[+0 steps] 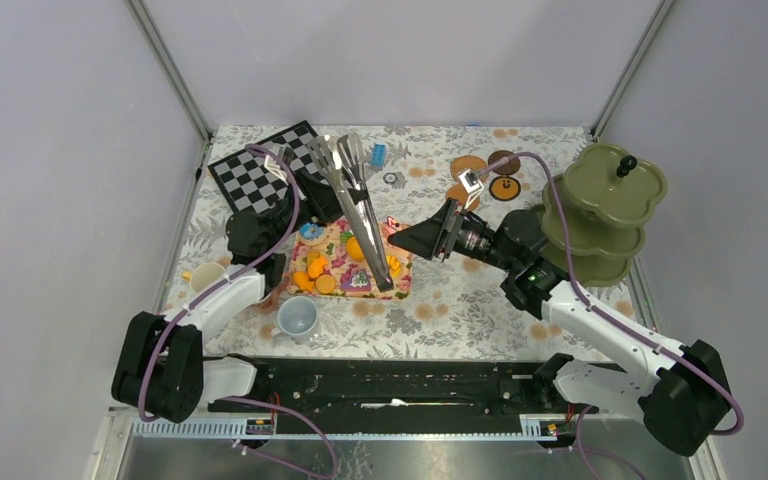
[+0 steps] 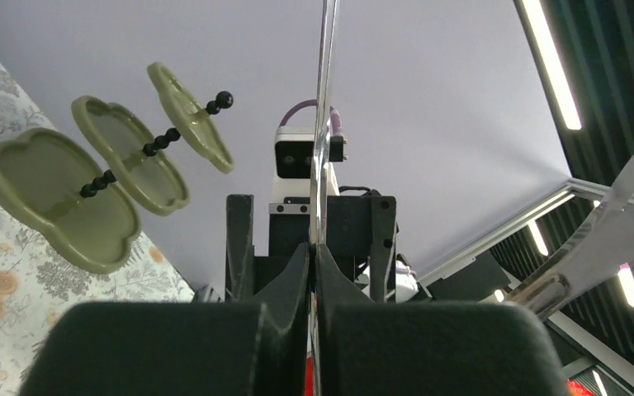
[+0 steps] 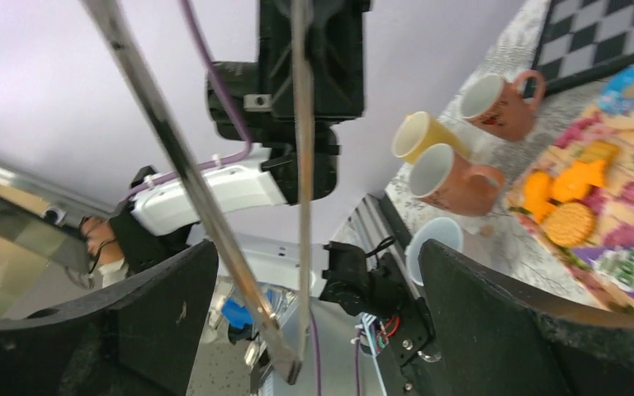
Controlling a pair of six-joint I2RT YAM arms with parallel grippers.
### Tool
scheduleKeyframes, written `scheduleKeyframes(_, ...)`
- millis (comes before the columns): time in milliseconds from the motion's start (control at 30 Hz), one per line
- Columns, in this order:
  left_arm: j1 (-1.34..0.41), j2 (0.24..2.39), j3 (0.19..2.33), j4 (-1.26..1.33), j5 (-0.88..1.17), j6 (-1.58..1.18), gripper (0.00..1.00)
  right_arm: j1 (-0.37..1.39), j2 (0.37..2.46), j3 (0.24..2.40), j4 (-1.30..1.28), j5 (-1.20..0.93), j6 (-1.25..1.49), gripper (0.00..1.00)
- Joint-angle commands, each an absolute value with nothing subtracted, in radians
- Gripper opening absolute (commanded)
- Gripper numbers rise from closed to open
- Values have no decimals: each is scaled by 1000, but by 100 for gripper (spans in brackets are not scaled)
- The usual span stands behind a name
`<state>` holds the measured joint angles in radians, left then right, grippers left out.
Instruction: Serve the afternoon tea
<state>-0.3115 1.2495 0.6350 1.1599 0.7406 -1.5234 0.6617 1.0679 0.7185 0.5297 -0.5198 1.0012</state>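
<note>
Currently, the left gripper (image 2: 314,280) is clamping one arm of the metal tongs (image 1: 365,225), holding them over the floral mat (image 1: 335,245). The right gripper (image 1: 408,237) is gaping wide at the mat's right edge, gripping nothing. Orange pastries (image 1: 312,270) are lying on the mat, and mugs (image 3: 450,177) are standing left of it.

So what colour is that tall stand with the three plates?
The stand is olive green, with a black beaded post. The left wrist view shows it best.
</note>
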Motion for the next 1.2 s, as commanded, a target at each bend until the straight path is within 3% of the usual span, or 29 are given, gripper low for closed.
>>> scheduleKeyframes(0,-308,1191,621,1240,664,-1537,0,733,1086,727,763,-511,1011,98)
scheduleKeyframes(500,-324,1096,614,952,511,-1384,0,851,1210,787,870,-301,914,98)
scheduleKeyframes(1167,-352,1117,581,990,456,-1394,0,852,1270,783,1030,-227,980,74)
